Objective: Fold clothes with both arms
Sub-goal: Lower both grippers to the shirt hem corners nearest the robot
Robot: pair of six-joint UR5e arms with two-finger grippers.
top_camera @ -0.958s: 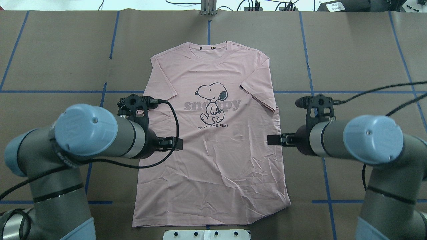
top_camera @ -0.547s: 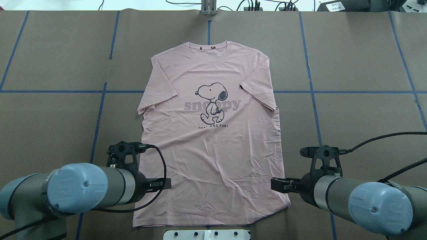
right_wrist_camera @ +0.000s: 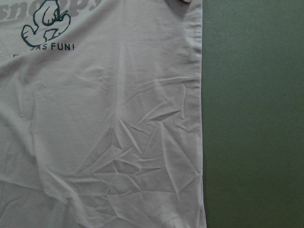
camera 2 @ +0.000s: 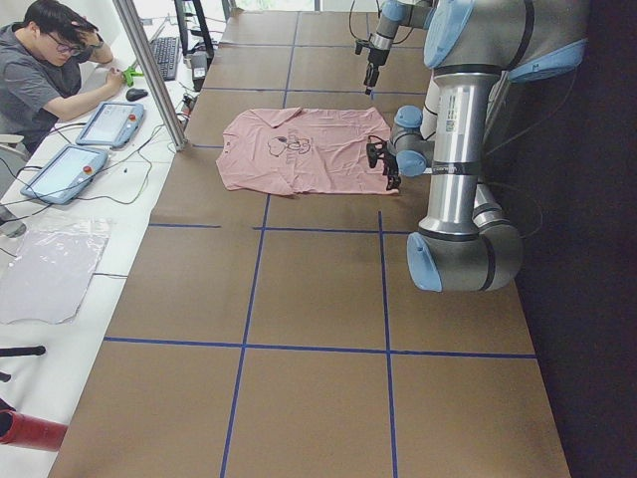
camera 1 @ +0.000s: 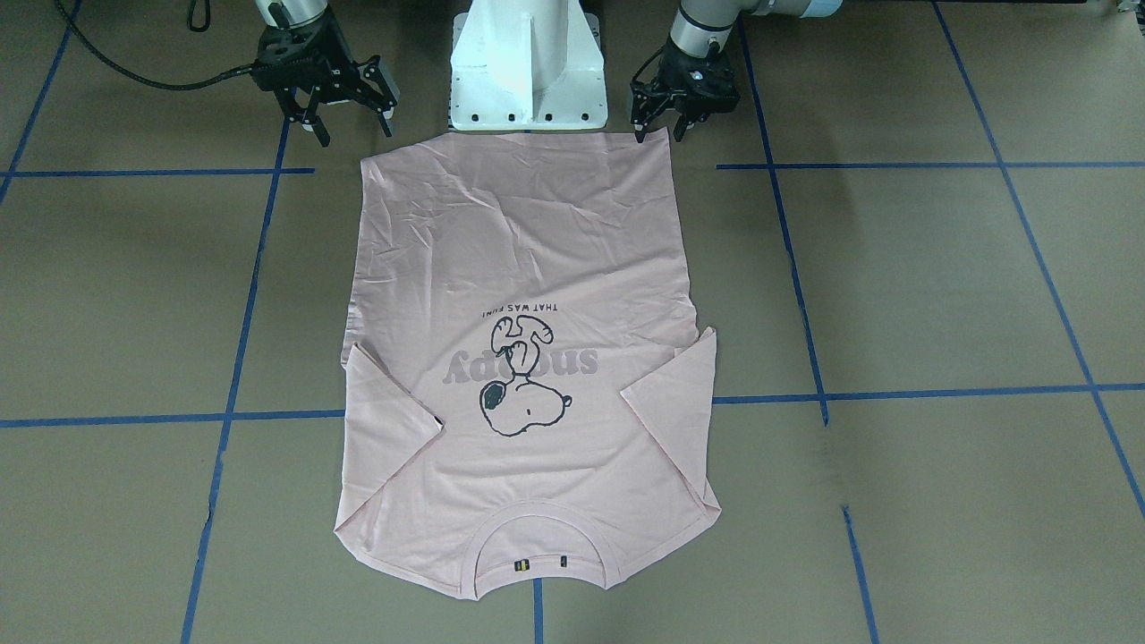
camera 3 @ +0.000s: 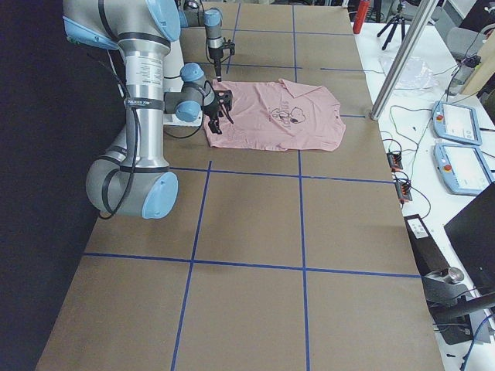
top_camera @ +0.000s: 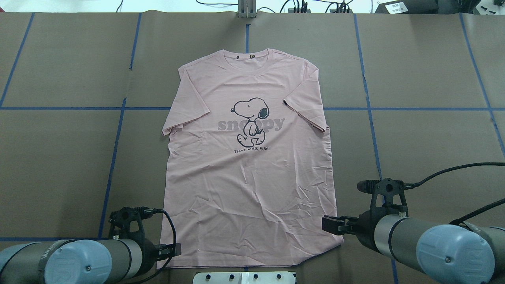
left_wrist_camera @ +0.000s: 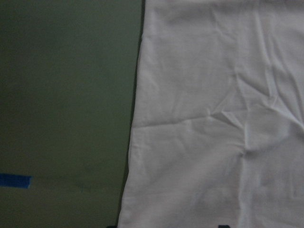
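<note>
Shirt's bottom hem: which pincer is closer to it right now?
Left. The left pincer hangs right at the corner of the hem on its side, while the right pincer hangs clearly apart from the hem's other corner.

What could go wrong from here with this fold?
Left gripper sits nearer the hem than right gripper, so uneven grasps could skew the fold. The shirt is creased near the hem; a pinch might catch one layer only or trap wrinkles.
</note>
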